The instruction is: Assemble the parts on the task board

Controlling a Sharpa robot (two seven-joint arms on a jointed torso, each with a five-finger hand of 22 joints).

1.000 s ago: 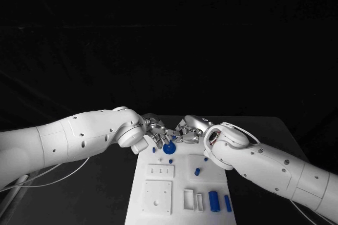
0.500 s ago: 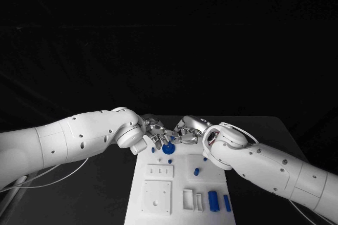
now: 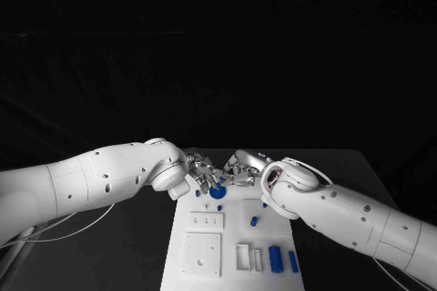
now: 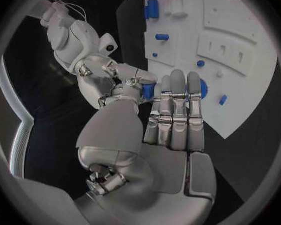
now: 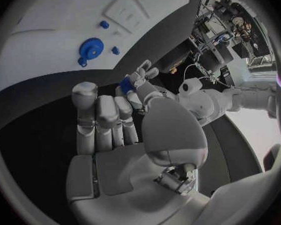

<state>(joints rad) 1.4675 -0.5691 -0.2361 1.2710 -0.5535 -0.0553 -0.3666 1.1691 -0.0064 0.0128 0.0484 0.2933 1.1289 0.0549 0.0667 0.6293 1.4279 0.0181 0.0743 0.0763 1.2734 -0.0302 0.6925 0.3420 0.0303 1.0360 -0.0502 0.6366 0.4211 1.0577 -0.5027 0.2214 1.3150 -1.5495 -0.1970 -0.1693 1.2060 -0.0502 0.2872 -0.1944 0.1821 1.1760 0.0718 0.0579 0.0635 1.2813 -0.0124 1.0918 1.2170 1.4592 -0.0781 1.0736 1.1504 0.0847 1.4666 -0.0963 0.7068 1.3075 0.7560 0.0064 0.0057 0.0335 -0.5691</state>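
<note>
Hands meet over the board's far end
Little has changed: our left hand (image 3: 202, 175) and right hand (image 3: 240, 170) together still pinch a small blue part (image 5: 125, 85) above the task board (image 3: 205, 256), near the blue gear (image 3: 218, 191).

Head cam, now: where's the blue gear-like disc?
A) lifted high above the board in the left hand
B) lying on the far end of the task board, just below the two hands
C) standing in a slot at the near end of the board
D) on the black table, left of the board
B: the blue disc lies flat on the task board at its far end, just under the left hand and right hand.
</note>
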